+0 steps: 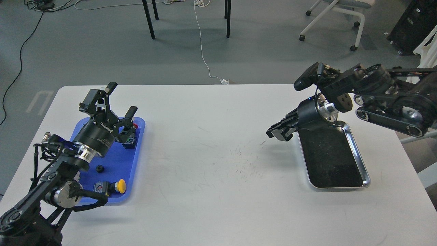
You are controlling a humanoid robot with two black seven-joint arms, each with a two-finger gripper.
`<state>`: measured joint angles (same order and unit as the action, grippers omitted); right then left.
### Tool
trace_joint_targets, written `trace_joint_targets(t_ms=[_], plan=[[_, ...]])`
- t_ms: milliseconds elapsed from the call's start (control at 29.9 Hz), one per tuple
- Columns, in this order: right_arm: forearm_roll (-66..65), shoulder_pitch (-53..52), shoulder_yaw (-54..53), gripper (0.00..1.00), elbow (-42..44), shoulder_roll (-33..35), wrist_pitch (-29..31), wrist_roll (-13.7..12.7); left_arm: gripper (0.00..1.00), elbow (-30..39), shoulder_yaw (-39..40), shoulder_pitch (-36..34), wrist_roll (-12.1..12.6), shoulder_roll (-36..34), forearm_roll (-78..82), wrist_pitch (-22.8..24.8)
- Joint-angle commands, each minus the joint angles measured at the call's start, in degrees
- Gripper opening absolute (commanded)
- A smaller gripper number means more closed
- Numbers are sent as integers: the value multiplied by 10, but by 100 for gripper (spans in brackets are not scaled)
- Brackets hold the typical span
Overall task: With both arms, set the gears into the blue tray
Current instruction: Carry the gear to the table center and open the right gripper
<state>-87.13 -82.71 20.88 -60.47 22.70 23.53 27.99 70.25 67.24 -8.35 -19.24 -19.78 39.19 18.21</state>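
Gear (99,168): one small black disc is seen lying loose on the floor of the blue tray (117,164) at the table's (211,153) left side, near a yellow-capped push-button switch (114,186). The left gripper (120,102) is held above the tray's far end, fingers spread wide and empty. The right gripper (278,131) is poised beside the silver metal tray (358,157); its fingers are nearly closed.
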Motion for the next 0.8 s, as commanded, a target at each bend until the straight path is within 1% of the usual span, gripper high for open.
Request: trace_joint_targets(t_ms=[0, 67, 100, 234, 368, 468, 769], plan=[[6, 10, 40, 21, 53, -77, -44, 0, 100, 1, 6, 0, 0, 0, 0, 0], [9, 25, 64, 21, 81, -125, -73, 0, 100, 1, 6, 1, -1, 0, 0, 0], [9, 30, 73, 21, 89, -138, -83, 0, 100, 1, 7, 2, -1, 0, 0, 0], [20, 52, 91, 21, 98, -177, -94, 0, 100, 1, 7, 4, 0, 0, 0, 0], [37, 62, 97, 21, 98, -194, -97, 0, 100, 1, 11, 4, 0, 0, 0, 0], [38, 68, 98, 21, 100, -202, -112, 0, 100, 1, 11, 6, -1, 0, 0, 0], [37, 80, 101, 21, 102, -204, -139, 0, 100, 1, 11, 6, 0, 3, 0, 0]])
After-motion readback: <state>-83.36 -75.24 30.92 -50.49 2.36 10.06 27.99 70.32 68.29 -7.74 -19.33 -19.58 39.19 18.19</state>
